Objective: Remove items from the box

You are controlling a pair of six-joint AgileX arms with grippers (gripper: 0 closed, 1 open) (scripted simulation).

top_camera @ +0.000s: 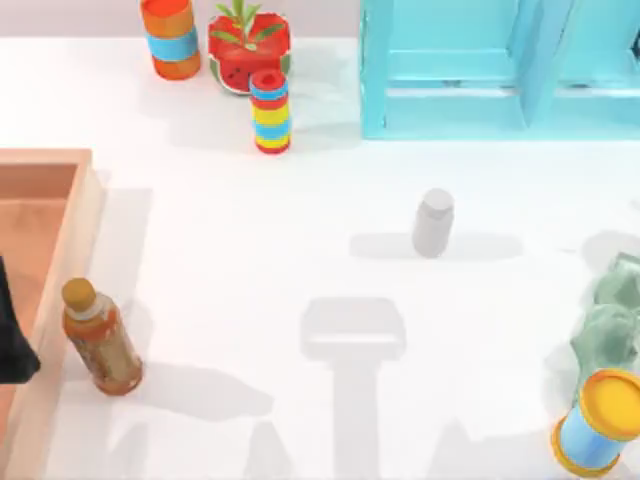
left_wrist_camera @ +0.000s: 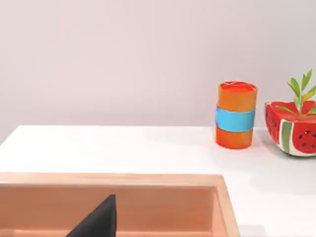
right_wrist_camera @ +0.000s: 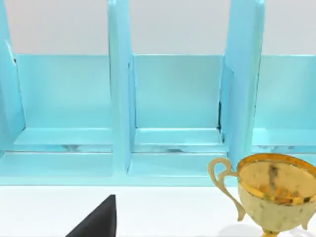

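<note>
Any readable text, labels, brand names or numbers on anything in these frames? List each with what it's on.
None readable.
The taller bottle beside the box has a mottled label with no legible characters.
The orange can with a blue band, the striped can, the yellow-capped can, the grey bottle, the watermelon planter, the shelf unit and the gold cup carry no text.

I am working in a rendered test scene: a plain white table [top_camera: 300, 250] is sitting before a blank wall, with a turquoise shelf unit [top_camera: 480, 70] at upper right.
</note>
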